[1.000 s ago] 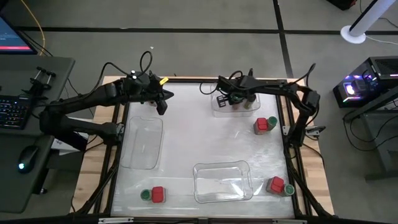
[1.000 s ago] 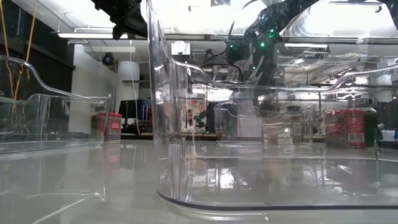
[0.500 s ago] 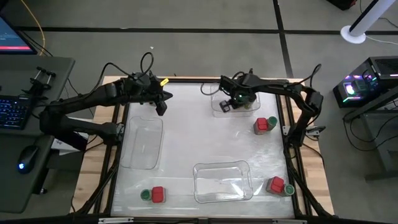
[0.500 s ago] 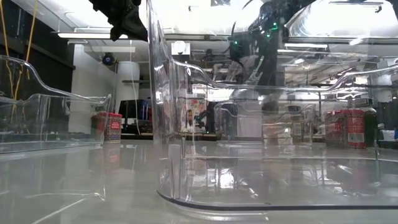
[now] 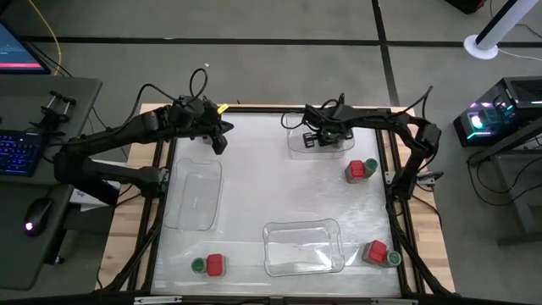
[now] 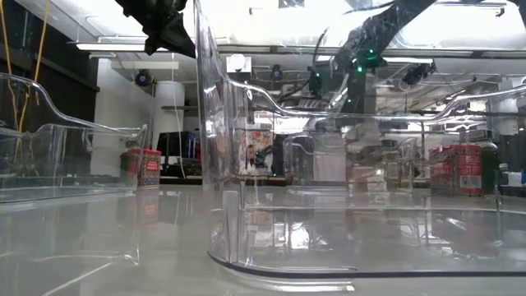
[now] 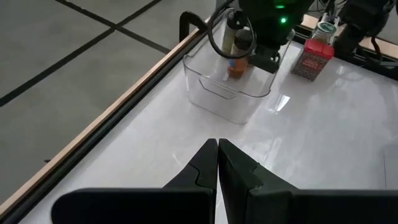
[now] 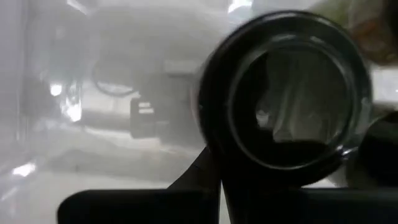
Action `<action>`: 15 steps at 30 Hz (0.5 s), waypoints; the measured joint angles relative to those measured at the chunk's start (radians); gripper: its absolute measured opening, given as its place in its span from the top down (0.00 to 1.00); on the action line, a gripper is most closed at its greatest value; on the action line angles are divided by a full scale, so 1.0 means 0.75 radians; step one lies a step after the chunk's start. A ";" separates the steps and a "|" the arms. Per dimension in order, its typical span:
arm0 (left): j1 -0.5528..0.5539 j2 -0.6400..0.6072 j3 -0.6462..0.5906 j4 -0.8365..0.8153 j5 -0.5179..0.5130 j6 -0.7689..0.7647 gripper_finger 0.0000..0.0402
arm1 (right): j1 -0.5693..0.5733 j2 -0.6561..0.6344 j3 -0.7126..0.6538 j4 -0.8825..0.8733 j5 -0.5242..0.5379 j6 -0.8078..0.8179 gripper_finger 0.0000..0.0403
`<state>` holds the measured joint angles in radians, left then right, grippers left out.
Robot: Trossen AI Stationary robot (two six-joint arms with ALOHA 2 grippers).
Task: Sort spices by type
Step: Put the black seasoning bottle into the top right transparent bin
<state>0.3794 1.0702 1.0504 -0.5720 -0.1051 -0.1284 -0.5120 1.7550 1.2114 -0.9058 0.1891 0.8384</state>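
Landmark: far clear tray [image 5: 320, 142] at worktop [image 5: 271, 191] far edge.

- Right pincer [image 5: 315, 138] clenched, empty, low over this tray; dark jar lid [image 8: 286, 99] just before its fingertips.
- Brownish jars [image 7: 239, 53] stand inside tray.
- Red box with green-lidded jar [image 5: 361, 169]: near tray, toward right edge.
- Two more such pairs [image 5: 207, 265] [image 5: 380, 253] well apart from tray, at near corners.
- Left pincer [image 5: 220, 142] clenched, empty, raised, left of tray; open white surface between.
- Two empty trays [image 5: 193, 193] [image 5: 302, 246] nearer front.
- Room: grey floor, desk with keyboard [image 5: 19, 152].
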 joint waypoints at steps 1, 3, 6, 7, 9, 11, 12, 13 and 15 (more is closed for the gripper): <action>0.000 0.000 0.000 -0.001 0.000 0.001 1.00 | 0.000 0.000 -0.006 0.016 0.019 0.014 1.00; 0.000 0.000 0.000 0.000 0.000 0.001 1.00 | 0.000 0.000 -0.013 0.032 0.057 0.026 1.00; 0.000 0.000 0.000 0.000 0.000 0.002 1.00 | 0.000 0.000 -0.013 0.060 0.126 0.064 1.00; 0.000 0.000 0.000 0.000 0.000 0.002 1.00 | 0.000 0.000 -0.013 0.073 0.144 0.076 1.00; 0.000 0.000 0.000 0.000 0.000 0.003 1.00 | -0.006 0.000 -0.013 0.101 0.174 0.099 1.00; 0.000 0.000 0.000 0.000 0.000 0.003 1.00 | -0.014 0.000 -0.013 0.122 0.205 0.116 1.00; 0.000 0.000 0.000 0.000 0.001 0.003 1.00 | -0.018 0.000 -0.013 0.129 0.224 0.123 1.00; 0.000 0.000 0.000 0.000 0.001 0.003 1.00 | -0.024 0.000 -0.013 0.133 0.243 0.135 1.00; 0.000 0.000 0.000 0.000 0.001 0.002 1.00 | -0.036 0.000 -0.013 0.133 0.268 0.139 1.00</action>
<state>0.3794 1.0702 1.0504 -0.5723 -0.1047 -0.1266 -0.5391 1.7550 1.2015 -0.8063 0.3898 0.9424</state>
